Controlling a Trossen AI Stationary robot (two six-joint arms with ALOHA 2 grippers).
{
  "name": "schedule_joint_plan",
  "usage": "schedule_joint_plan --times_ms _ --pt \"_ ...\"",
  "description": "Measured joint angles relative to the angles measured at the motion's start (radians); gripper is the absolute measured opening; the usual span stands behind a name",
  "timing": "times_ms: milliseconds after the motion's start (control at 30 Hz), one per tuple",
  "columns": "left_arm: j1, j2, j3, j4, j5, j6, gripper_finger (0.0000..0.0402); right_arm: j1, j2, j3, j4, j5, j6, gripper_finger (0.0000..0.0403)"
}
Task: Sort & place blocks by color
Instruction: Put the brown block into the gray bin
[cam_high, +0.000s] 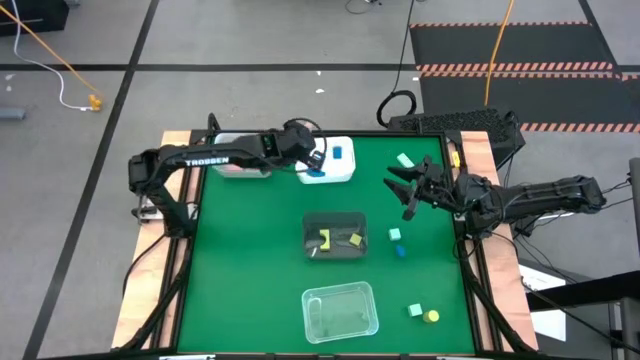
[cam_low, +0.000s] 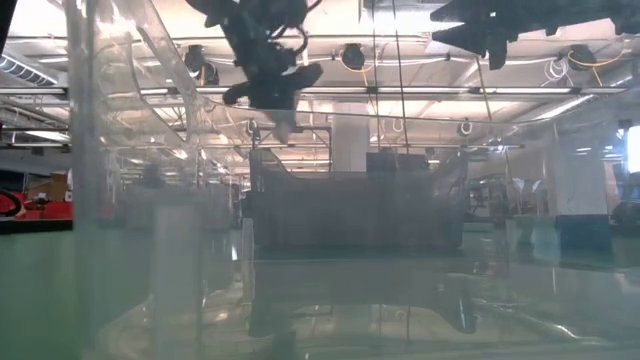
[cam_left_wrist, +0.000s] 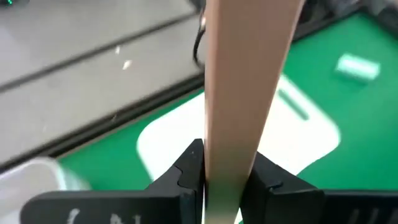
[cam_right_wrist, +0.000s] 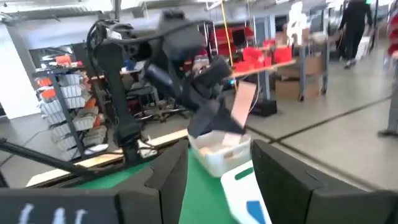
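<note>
Above the table's far-left trays, the left tool (cam_left_wrist: 221, 180) pinches a tan bar block (cam_left_wrist: 245, 81) over the white tray (cam_left_wrist: 311, 134). Judged step: delivering it; next comes a lowering and release. Near the mint block (cam_high: 404, 160), the right tool (cam_high: 403, 190) hovers, spread and empty.

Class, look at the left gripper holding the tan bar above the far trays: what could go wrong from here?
1. The left gripper pinches only one end of the long tan bar, so it might swing or slip out.
2. It hangs near the white tray holding blue pieces, so a drop could land with the wrong colour.
3. The right gripper hovers open nearby; the arms could clash.
</note>
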Motion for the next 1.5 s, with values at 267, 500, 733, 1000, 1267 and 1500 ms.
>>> schedule_joint_plan --times_ms 267,500,733,1000,1267,1500 --pt "0.118 -0.003 0.0 -0.233 0.058 0.066 0.0058 -0.078 0.007 0.0 0.126 0.156 -0.078 0.0169" --pt "0.268 -0.003 0.0 -0.329 0.23 0.19 0.0058 -0.234 0.088 0.0 0.028 0.194 0.048 0.0169" --pt "0.39 -0.003 0.0 -0.463 0.267 0.23 0.0058 -0.417 0.235 0.0 -0.08 -0.07 0.255 0.0169" --pt "0.451 -0.002 -0.031 -0.557 0.277 0.278 0.0058 -0.612 0.377 0.0 -0.162 -0.263 0.312 0.0169" --pt "0.498 -0.002 -0.187 -0.445 0.256 0.27 0.0061 -0.73 0.427 0.0 -0.24 -0.269 0.273 0.0169" --pt "0.508 -0.002 -0.249 -0.384 0.255 0.246 0.0105 -0.767 0.445 0.0 -0.281 -0.275 0.277 0.0188"
